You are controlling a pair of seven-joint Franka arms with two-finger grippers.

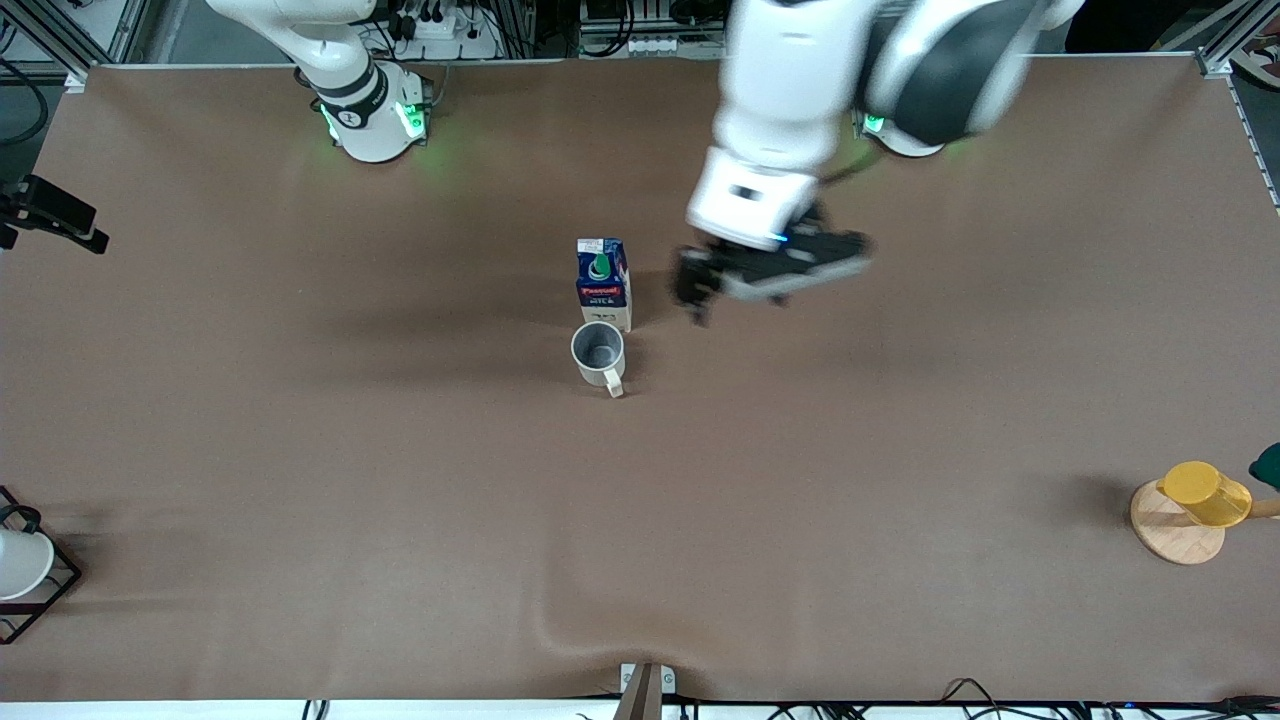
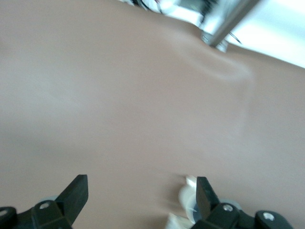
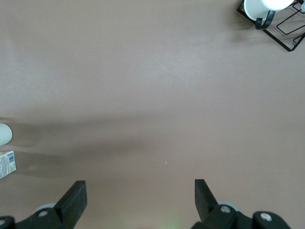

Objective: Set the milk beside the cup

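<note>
The milk stands upright mid-table, a dark blue and white carton with a green cap. The cream-white cup with a grey inside sits right beside it, nearer the front camera, its handle pointing toward the camera. My left gripper hangs open and empty high up, toward the left arm's end of the table. In the left wrist view my left gripper is open, with the cup blurred by one finger. My right gripper is open and empty; the right arm waits near its base. Milk and cup show at that view's edge.
A yellow cup on a round wooden base stands near the left arm's end, close to the front camera. A plain white cup in a black wire rack stands at the right arm's end, also in the right wrist view. The brown cloth has a wrinkle.
</note>
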